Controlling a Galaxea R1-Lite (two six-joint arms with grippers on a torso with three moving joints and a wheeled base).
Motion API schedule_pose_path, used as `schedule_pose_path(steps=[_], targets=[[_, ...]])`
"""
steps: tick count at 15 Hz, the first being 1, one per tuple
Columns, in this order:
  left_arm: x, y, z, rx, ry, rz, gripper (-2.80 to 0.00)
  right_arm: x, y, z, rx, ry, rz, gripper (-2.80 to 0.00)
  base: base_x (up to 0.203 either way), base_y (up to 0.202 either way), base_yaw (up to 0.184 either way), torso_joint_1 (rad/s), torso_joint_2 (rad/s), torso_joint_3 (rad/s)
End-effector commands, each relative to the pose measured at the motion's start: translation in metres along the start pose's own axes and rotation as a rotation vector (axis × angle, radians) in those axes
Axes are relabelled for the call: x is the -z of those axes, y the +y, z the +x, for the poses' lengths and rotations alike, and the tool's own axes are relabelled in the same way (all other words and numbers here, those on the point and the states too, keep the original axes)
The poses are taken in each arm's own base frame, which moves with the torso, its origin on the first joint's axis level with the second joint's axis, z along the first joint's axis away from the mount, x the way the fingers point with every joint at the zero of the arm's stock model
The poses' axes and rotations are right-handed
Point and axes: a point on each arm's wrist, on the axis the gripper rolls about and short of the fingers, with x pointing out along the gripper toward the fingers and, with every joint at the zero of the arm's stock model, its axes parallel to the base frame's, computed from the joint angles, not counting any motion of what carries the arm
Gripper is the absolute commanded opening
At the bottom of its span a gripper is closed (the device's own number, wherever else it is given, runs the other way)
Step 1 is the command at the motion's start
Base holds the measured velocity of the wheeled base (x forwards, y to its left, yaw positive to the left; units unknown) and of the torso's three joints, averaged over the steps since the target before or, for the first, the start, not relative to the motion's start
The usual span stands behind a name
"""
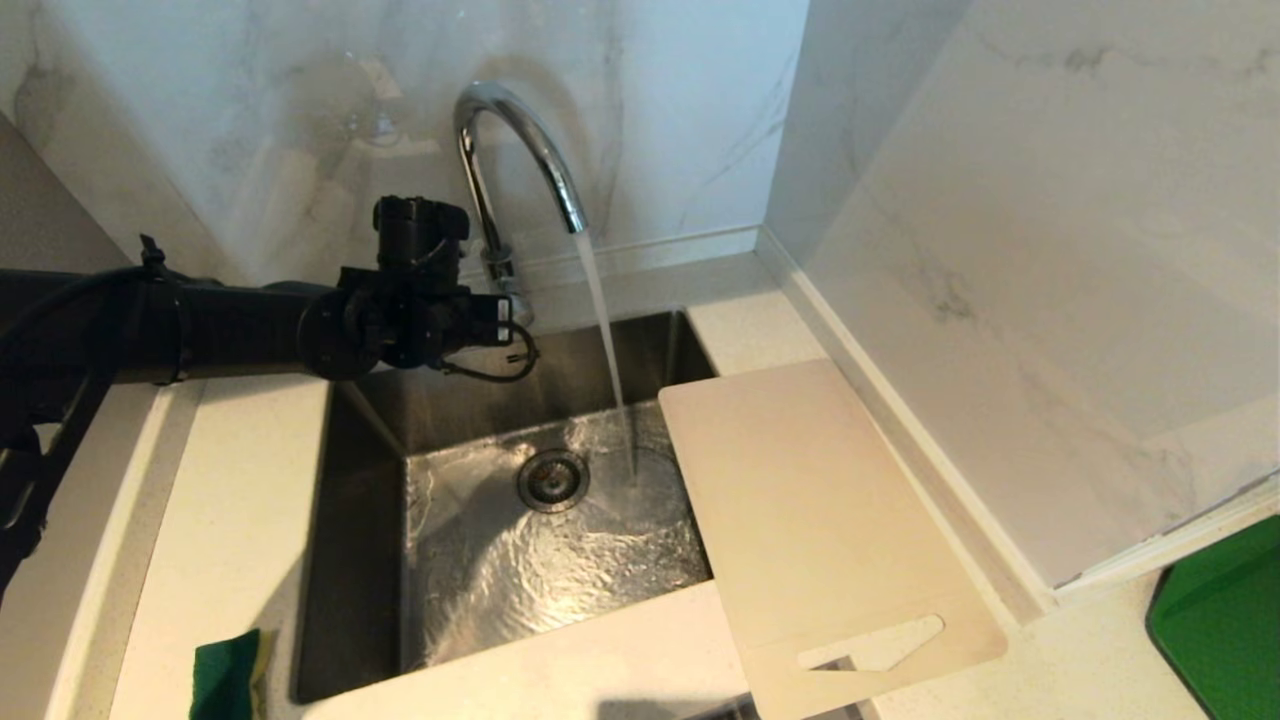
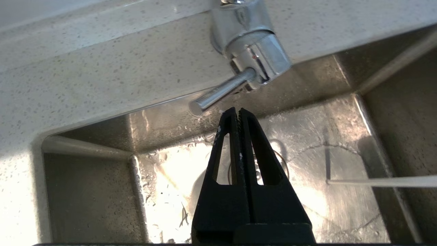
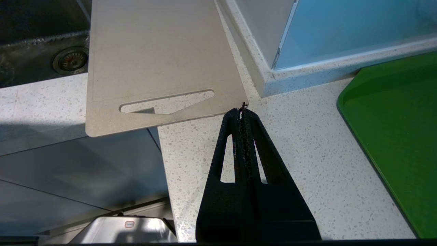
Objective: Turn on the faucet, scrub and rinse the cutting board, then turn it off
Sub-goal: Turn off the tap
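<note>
Water pours from the chrome faucet [image 1: 520, 150] into the steel sink [image 1: 345, 560]. My left gripper [image 1: 510, 322] reaches in from the left to the faucet's base. In the left wrist view the left gripper [image 2: 238, 110] is shut and empty, its tips just under the end of the side lever [image 2: 222, 92]; I cannot tell whether they touch. The off-white cutting board [image 1: 820, 520] lies flat across the sink's right rim and the counter, slot handle nearest me. My right gripper [image 3: 241, 111] is shut and empty above the counter, by the handle corner of the cutting board [image 3: 153, 58].
A green sponge [image 1: 225, 675] lies on the counter at the front left of the sink. A green slab [image 1: 1220, 620] sits on the counter at the far right, beyond a marble wall corner. The stream [image 2: 382, 181] hits the sink floor right of the drain [image 1: 552, 480].
</note>
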Motion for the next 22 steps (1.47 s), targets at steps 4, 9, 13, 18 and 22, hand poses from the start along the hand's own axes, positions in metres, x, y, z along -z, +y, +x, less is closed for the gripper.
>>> schedule_pose_path(steps=[4, 9, 13, 18, 22], targets=[[0.009, 0.007, 0.012, -0.026, 0.021, 0.005, -2.8, 0.0, 0.0, 0.0, -0.001, -0.001, -0.001, -2.8, 0.0, 0.0, 0.0, 0.0, 0.0, 0.0], [0.012, 0.005, 0.02, -0.028, 0.012, 0.0, -2.8, 0.0, 0.0, 0.0, -0.001, -0.001, -0.001, -2.8, 0.0, 0.0, 0.0, 0.0, 0.0, 0.0], [0.014, 0.004, 0.034, -0.04, -0.016, -0.01, -2.8, 0.0, 0.0, 0.0, -0.001, -0.001, -0.001, -2.8, 0.0, 0.0, 0.0, 0.0, 0.0, 0.0], [0.023, 0.01, 0.052, -0.065, -0.055, -0.006, -2.8, 0.0, 0.0, 0.0, -0.001, 0.0, -0.001, -2.8, 0.0, 0.0, 0.0, 0.0, 0.0, 0.0], [0.015, 0.009, 0.056, -0.085, -0.175, -0.006, -2.8, 0.0, 0.0, 0.0, -0.001, 0.0, -0.002, -2.8, 0.0, 0.0, 0.0, 0.0, 0.0, 0.0]])
